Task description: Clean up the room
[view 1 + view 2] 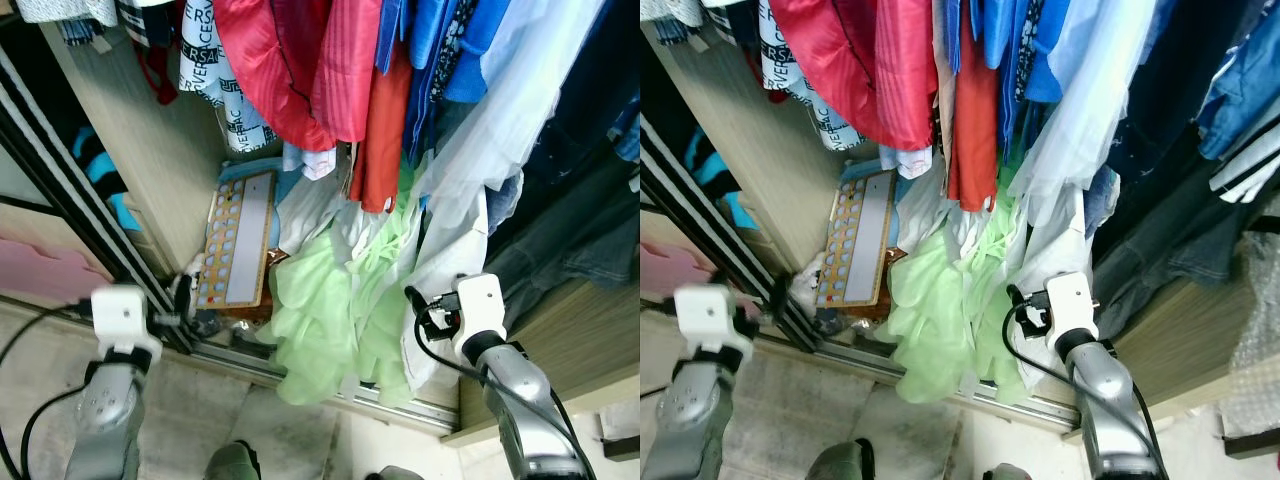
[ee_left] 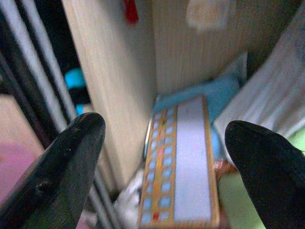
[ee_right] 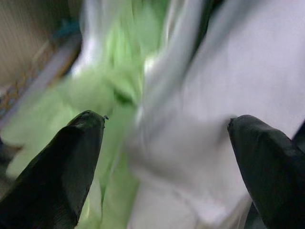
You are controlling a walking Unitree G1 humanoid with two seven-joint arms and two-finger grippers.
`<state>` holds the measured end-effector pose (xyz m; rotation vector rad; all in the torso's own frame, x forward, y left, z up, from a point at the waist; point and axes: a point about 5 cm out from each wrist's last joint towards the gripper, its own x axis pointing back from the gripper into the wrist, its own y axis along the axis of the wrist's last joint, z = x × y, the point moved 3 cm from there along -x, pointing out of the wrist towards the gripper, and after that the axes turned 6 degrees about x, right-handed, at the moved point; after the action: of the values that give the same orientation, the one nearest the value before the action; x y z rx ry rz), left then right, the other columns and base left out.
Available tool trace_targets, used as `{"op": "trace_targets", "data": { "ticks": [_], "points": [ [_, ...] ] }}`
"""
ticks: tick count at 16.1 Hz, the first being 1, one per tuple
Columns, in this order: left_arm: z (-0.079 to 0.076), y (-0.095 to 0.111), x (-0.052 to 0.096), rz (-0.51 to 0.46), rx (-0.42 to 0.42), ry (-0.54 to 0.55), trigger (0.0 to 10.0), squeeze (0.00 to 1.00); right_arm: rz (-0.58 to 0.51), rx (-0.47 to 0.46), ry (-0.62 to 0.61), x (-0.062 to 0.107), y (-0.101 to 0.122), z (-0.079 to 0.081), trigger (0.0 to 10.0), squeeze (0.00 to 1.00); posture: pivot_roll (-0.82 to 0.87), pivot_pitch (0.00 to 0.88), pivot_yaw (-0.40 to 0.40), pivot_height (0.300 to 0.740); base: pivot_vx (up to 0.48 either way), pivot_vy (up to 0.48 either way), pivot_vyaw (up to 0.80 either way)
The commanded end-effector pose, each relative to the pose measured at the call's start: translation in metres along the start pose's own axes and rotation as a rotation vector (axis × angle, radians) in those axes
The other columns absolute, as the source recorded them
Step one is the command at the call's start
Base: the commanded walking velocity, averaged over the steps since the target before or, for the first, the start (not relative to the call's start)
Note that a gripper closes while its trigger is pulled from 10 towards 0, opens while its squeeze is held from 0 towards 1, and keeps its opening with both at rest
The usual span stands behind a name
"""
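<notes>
A light green garment [image 1: 320,310] spills from the open wardrobe down over the sliding-door track [image 1: 300,375] onto the floor. A white garment [image 1: 450,240] hangs beside it on the right. My right gripper [image 1: 420,308] is open, right in front of the white garment's lower part; in the right wrist view its fingers [image 3: 62,162] frame blurred white cloth [image 3: 214,119] and green cloth [image 3: 95,95]. My left gripper [image 1: 186,290] is open and low at the wardrobe's left corner, facing a long board with coloured dots [image 2: 183,162] that leans on the wooden side panel [image 1: 150,170].
Red, blue and patterned clothes [image 1: 300,70] hang close together overhead. Dark trousers [image 1: 570,230] hang at the right above a wooden ledge [image 1: 580,330]. Black door rails [image 1: 70,190] run along the left, with a pink shape [image 1: 40,275] beside them. Tiled floor [image 1: 200,420] lies below.
</notes>
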<state>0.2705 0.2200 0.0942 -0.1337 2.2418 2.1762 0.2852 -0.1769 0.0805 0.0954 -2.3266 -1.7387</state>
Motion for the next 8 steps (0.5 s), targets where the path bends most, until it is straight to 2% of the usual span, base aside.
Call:
{"op": "trace_targets", "data": {
  "ticks": [1,2,3,8],
  "points": [
    [-0.005,0.010,-0.003,-0.018,0.012,-0.004,10.0,0.00,-0.048,0.012,-0.016,0.002,0.015,-0.001,10.0,0.00,0.00,0.043,-0.020,0.740,0.000,0.000,0.00],
    [-0.012,0.013,-0.007,-0.021,0.029,-0.028,10.0,0.00,-0.065,-0.018,-0.037,0.003,0.021,0.000,10.0,0.00,-0.01,0.034,-0.013,0.740,0.000,0.000,0.00],
    [-0.015,0.013,-0.010,-0.018,0.046,-0.031,10.0,0.00,-0.070,-0.008,-0.035,0.004,0.022,0.001,10.0,0.00,-0.02,0.030,-0.008,0.740,0.000,0.000,-0.43],
    [-0.034,0.016,-0.023,-0.014,0.088,-0.085,10.0,0.00,-0.082,-0.026,-0.093,0.008,0.022,-0.002,10.0,0.00,-0.05,0.011,0.025,0.740,0.000,0.000,-0.80]
  ]
}}
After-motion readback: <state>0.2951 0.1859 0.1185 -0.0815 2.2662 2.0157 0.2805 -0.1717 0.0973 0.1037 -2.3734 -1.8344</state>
